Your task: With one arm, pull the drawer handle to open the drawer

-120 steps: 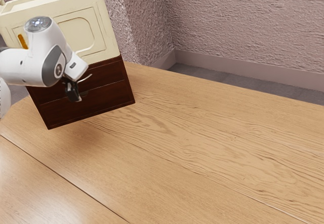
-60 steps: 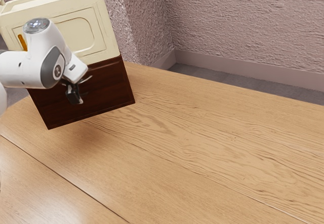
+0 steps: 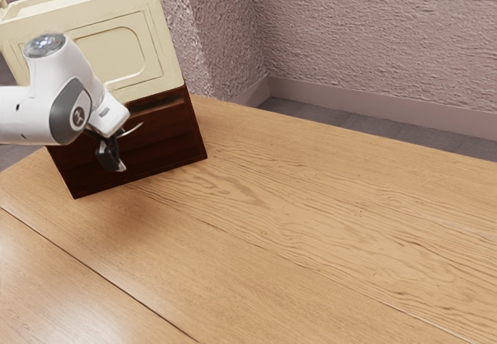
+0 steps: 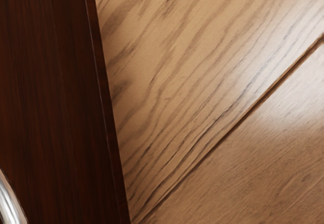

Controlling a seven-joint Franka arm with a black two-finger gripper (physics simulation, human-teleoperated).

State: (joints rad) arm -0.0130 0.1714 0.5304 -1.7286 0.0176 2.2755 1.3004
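My gripper (image 3: 111, 156) is in front of the dark wooden drawer unit (image 3: 167, 140), at the left of the exterior view. A thin curved metal handle (image 3: 133, 129) emerges beside it; the hand hides the rest, and whether the handle is held cannot be made out. Below the cream upper part, a dark gap (image 3: 159, 103) runs above the top drawer's front, which stands partly out. In the wrist view, the shiny handle (image 4: 10, 204) curves at the lower left corner, over the dark wood (image 4: 45, 107).
The cream cabinet top (image 3: 116, 49) rises behind my arm. A wooden table (image 3: 295, 220) extends from the drawer unit toward the exterior view's right, with a textured wall (image 3: 373, 41) beyond it.
My hand has moved down and toward the exterior view's left. The handle and top drawer front have come outward with it, and a dark gap has appeared above the front.
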